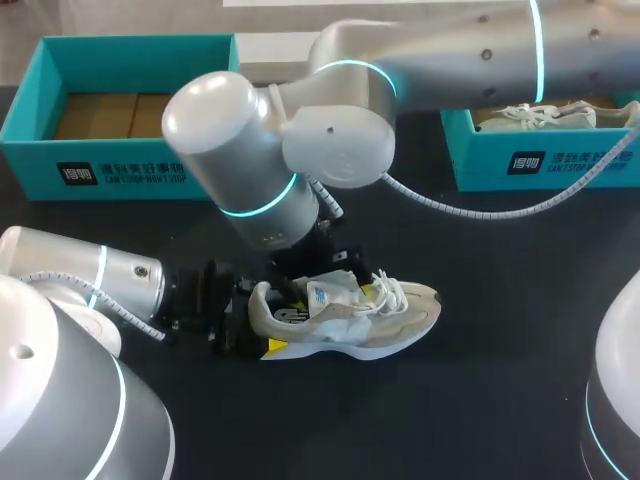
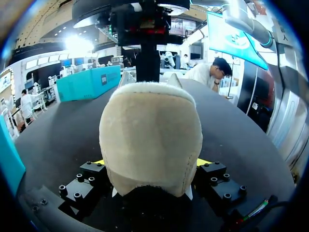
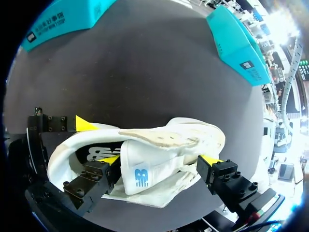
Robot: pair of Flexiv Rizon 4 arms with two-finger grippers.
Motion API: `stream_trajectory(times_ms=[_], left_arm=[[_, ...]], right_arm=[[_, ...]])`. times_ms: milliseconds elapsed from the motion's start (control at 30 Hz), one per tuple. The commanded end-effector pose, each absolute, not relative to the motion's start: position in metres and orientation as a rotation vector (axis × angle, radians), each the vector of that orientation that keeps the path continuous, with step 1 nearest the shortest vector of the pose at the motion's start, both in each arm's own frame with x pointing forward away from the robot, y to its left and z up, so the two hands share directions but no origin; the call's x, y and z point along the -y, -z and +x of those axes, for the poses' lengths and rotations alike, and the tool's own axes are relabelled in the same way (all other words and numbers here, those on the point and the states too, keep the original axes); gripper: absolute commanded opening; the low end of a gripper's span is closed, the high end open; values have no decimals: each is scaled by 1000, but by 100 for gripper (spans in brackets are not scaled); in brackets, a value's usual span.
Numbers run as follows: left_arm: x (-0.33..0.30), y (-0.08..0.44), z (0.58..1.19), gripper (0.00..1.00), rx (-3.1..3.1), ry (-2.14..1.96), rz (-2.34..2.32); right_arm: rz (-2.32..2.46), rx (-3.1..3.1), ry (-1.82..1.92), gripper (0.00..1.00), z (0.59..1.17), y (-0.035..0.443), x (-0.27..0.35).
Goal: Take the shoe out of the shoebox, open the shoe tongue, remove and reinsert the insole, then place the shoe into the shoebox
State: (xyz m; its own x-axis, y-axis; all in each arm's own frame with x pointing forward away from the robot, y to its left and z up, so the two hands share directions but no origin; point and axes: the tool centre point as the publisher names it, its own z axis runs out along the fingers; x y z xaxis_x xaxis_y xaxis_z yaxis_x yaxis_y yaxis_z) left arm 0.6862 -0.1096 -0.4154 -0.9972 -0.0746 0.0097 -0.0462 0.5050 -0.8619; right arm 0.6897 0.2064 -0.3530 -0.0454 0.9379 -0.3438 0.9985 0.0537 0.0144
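Observation:
A beige and white sneaker (image 1: 350, 318) stands upright on the black table, toe to the right. My left gripper (image 1: 250, 325) holds its heel (image 2: 150, 140) from the left, a yellow tip (image 2: 98, 162) pressed to each side. My right arm comes from the back right, and its gripper (image 1: 322, 272) hangs over the shoe's mouth. In the right wrist view the right gripper (image 3: 160, 160) stands wide open around the white tongue (image 3: 145, 171) with its blue logo. A tan edge of the shoe's upper shows beyond it. The empty teal shoebox (image 1: 120, 165) stands at the back left.
A second teal box (image 1: 545, 160) at the back right holds another pale sneaker (image 1: 545, 115). A white cable (image 1: 470, 210) loops from my right arm over the table. Bare black table lies in front of and to the right of the shoe.

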Motion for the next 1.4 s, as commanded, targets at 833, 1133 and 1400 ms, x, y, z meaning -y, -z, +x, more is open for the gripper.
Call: stream_trajectory(times_ms=[833, 1133, 1400], left_arm=[[113, 419, 684, 0, -2704, 1540, -108], [113, 419, 684, 0, -2704, 1540, -108], [113, 419, 684, 0, -2704, 1540, -108]], right_arm=[[2404, -1338, 283, 38, 680, 331, -161], [2468, -1458, 163, 0, 683, 326, -146], [2490, -1564, 82, 0, 686, 329, -120]])
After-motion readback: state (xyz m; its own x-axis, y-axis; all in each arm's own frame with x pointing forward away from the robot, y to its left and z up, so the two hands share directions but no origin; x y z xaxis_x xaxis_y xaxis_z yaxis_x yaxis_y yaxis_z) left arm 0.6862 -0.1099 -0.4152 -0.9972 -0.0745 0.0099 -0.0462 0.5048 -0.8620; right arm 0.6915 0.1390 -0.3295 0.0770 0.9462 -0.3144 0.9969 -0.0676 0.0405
